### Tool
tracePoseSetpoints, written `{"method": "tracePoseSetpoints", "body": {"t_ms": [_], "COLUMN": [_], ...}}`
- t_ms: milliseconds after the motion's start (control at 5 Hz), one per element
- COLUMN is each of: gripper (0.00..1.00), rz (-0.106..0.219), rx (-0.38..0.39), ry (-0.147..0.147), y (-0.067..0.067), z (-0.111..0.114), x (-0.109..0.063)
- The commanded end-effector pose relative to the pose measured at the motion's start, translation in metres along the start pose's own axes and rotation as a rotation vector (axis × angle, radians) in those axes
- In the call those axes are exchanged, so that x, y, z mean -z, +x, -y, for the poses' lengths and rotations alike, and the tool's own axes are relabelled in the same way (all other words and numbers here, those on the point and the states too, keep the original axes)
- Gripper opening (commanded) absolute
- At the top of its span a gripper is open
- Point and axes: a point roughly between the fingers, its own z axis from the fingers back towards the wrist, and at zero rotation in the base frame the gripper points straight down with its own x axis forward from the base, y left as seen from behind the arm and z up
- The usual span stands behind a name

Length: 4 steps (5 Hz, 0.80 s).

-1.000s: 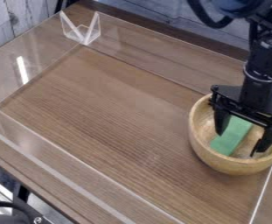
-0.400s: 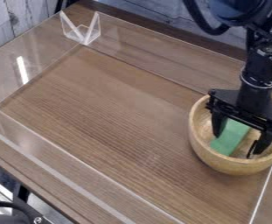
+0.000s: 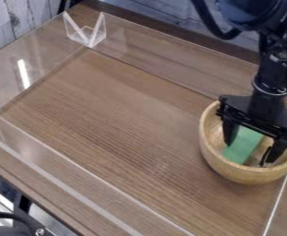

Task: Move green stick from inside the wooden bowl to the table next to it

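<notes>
The wooden bowl (image 3: 216, 154) sits at the right edge of the table (image 3: 121, 111), near the far right corner. Inside it lies the green stick (image 3: 245, 144), flat and tilted along the bowl's floor. My black gripper (image 3: 257, 140) points straight down into the bowl, open, with one finger (image 3: 231, 127) on the left of the stick and the other on the right. The stick lies between the spread fingers; whether they touch it I cannot tell.
Low clear acrylic walls (image 3: 35, 161) run along the table's edges. A clear acrylic bracket (image 3: 84, 31) stands at the far left corner. The bowl is close to the right wall (image 3: 279, 198).
</notes>
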Motion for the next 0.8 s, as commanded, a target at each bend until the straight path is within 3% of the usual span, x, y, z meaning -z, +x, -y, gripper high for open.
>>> {"method": "tracePoseSetpoints", "body": {"t_ms": [0, 200, 400, 600], "gripper": [1.00, 1.00, 0.00, 0.00], "rz": [0.029, 0.032, 0.028, 0.011], "rx": [0.001, -0.003, -0.006, -0.008], "ry": [0.000, 0.005, 0.007, 0.003], "y": [0.0040, 0.0042, 0.0031, 0.0012], "z": [0.0003, -0.0002, -0.0006, -0.0004], "x": [-0.0046, -0.0026, -0.0014, -0.0019]}}
